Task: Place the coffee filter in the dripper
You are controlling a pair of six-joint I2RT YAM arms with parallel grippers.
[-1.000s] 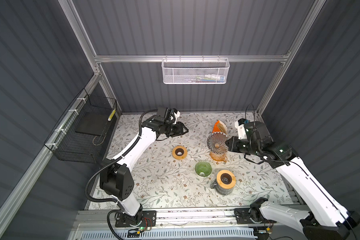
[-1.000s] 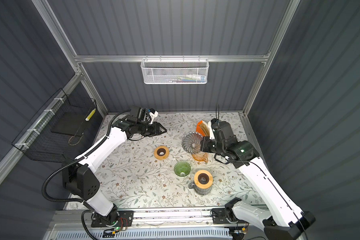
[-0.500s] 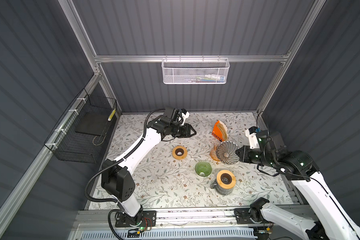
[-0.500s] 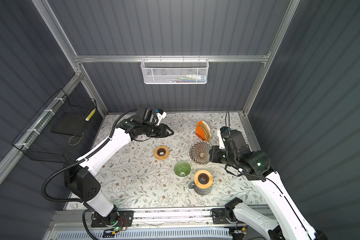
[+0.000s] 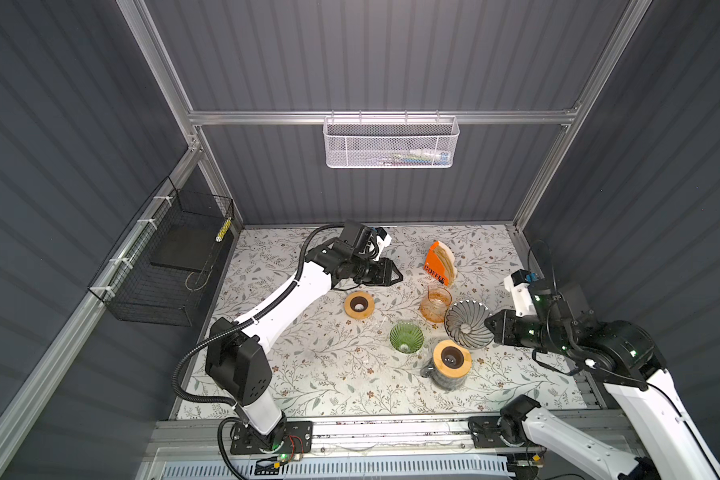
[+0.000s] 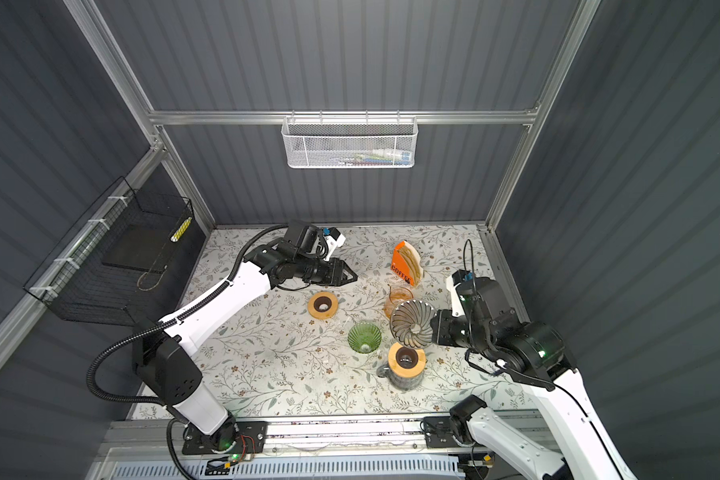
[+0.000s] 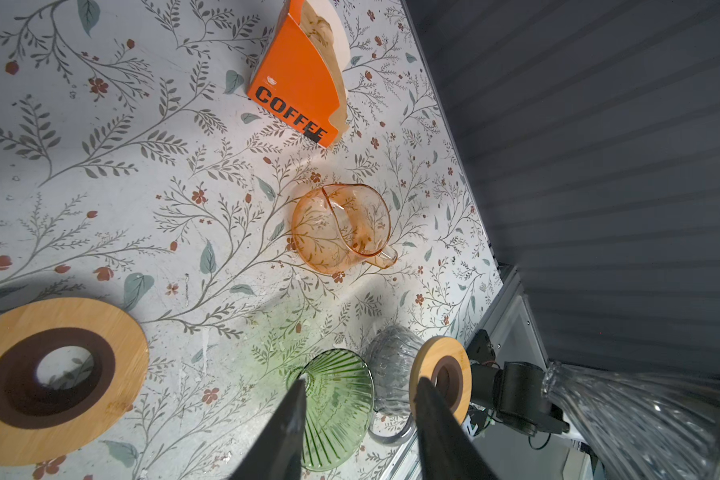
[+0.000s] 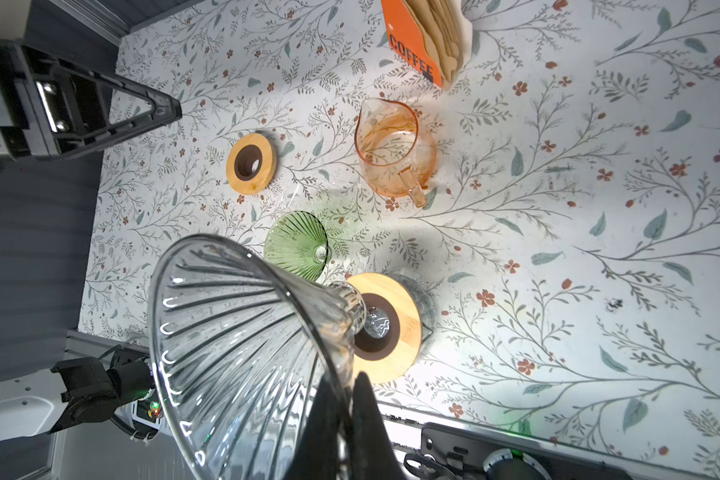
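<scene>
Right gripper (image 5: 489, 326) has pulled back, clamped on the clear dripper (image 5: 463, 320) — left gripper (image 5: 398, 276) hovers half-open, empty.

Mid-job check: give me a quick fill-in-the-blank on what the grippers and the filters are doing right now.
The right gripper is ____ on the clear glass dripper.
The jaws of the left gripper stand ____, holding nothing.
The paper filters stand in the ____ COFFEE box.
Missing words: shut; open; orange.

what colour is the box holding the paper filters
The wedge-shaped cardboard filter box is orange with black COFFEE lettering; it shows best in the left wrist view.
</scene>
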